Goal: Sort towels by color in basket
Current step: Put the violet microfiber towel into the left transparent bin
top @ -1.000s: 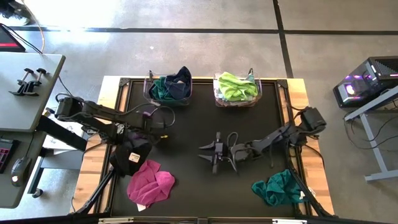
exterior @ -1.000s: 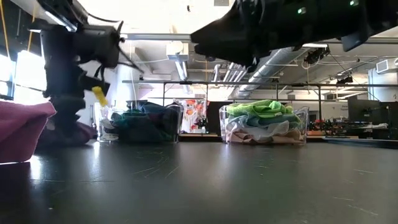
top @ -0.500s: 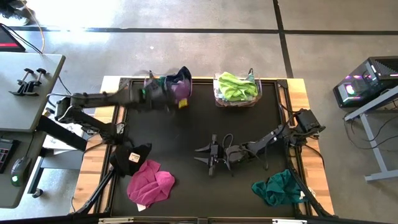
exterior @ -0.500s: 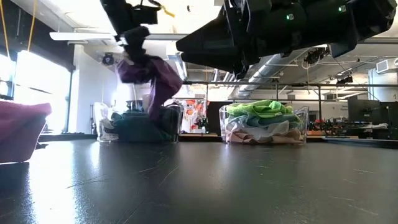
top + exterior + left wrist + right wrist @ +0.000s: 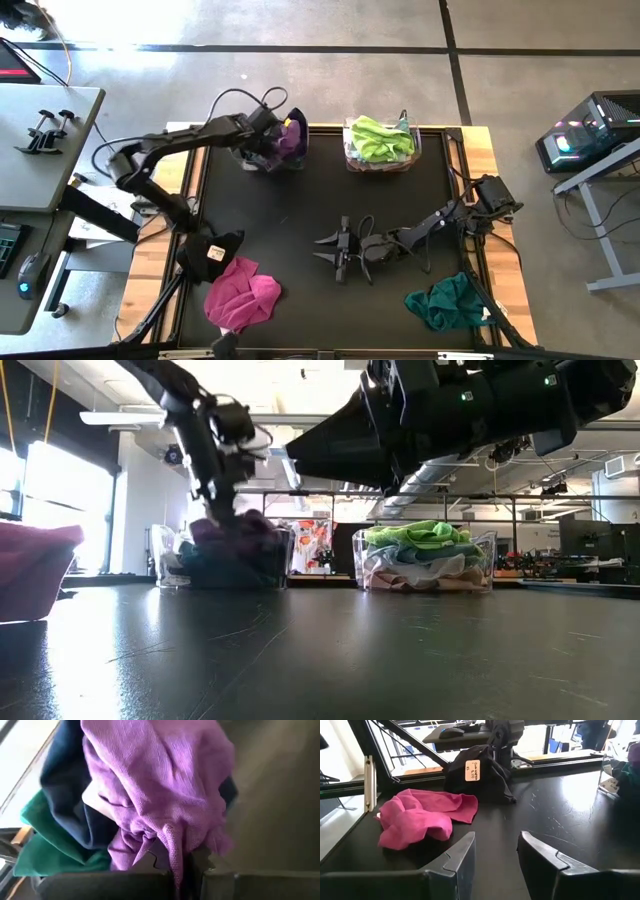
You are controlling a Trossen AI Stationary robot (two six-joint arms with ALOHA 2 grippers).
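Observation:
My left gripper (image 5: 281, 138) reaches over the far-left basket (image 5: 248, 156), shut on a purple towel (image 5: 292, 138) that shows large in the left wrist view (image 5: 155, 785). Navy (image 5: 70, 805) and teal (image 5: 45, 840) towels lie in that basket under it. The far-right basket (image 5: 352, 160) holds lime green towels (image 5: 380, 138). A magenta towel (image 5: 243, 300), a black towel (image 5: 212, 252) and a teal towel (image 5: 448, 303) lie on the table's near side. My right gripper (image 5: 335, 250) stands open at mid table, pointing toward the magenta towel (image 5: 420, 815). My left gripper pinches a bunched fold of the purple towel (image 5: 167, 840) between its two fingers, which slant down from above. The towel hangs below the fingers (image 5: 218, 500), and its lower part rests on the basket's pile (image 5: 240, 532).
The black towel carries a paper label (image 5: 472, 770). The table's wooden rim (image 5: 480, 140) frames the black mat. Grey desks stand beyond the left and right edges, and a computer case (image 5: 590, 125) at the right.
My left gripper has shut on the purple towel near the table's left side, lifted it clear and swung it toward the far edge. It has come down over the far-left basket, where the towel now rests on the pile.

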